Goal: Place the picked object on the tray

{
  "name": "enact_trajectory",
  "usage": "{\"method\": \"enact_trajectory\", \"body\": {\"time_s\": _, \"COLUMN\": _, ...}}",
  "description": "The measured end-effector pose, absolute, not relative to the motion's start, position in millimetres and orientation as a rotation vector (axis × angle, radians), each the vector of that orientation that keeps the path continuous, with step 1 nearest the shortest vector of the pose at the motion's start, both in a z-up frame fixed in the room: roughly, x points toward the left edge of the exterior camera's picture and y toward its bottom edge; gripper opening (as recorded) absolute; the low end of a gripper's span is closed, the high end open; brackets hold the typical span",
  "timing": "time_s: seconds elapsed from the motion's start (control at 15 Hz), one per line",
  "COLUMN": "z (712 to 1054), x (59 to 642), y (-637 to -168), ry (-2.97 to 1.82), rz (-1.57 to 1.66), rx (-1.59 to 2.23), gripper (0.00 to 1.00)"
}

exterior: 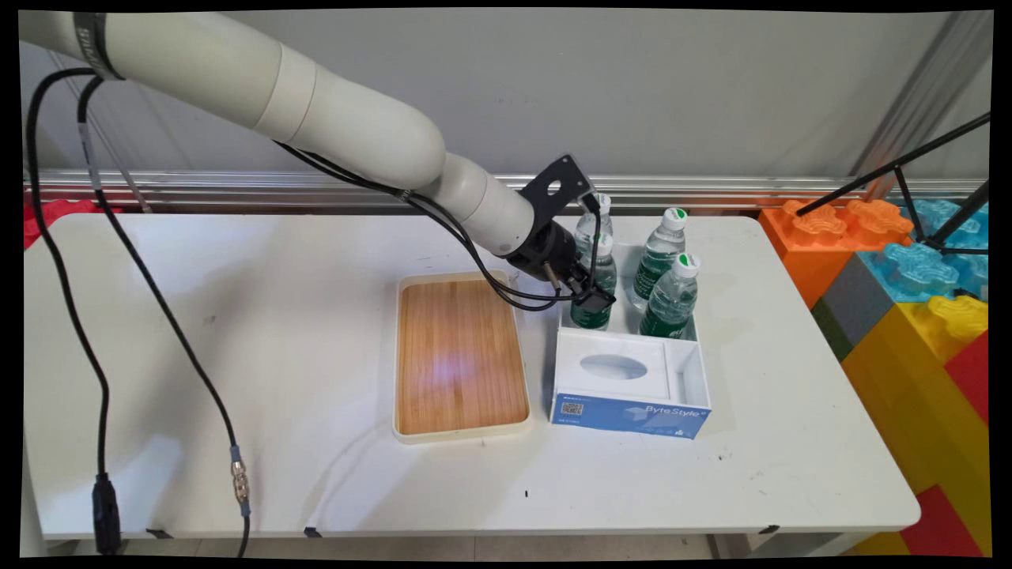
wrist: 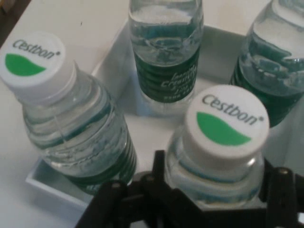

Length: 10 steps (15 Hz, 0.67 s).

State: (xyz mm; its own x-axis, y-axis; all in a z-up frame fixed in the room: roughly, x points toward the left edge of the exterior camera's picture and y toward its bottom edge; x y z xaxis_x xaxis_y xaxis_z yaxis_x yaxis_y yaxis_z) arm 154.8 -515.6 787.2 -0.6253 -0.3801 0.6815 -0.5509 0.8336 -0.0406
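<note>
Four water bottles stand in the white box (exterior: 688, 359), and the pincer (exterior: 594, 298) grips the near-left bottle (exterior: 598, 284) around its label.

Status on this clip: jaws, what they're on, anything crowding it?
Gripper straddling a capped water bottle in the white box. Jaw contact unclear. Three more bottles stand alongside; wooden tray beside the box.

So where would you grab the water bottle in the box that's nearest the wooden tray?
By the body, around the label, coming from above. The bottle stands upright, hemmed in by the other bottles and the box walls.
</note>
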Motion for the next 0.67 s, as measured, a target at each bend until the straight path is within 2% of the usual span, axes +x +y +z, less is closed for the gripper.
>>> {"method": "enact_trajectory", "body": {"time_s": 0.47, "z": 790, "x": 154, "y": -511, "ry": -2.327, "rz": 0.311, "rx": 0.660, "gripper": 0.00}}
{"method": "enact_trajectory", "body": {"time_s": 0.67, "z": 805, "x": 153, "y": -512, "ry": -2.313, "rz": 0.318, "rx": 0.657, "gripper": 0.00}}
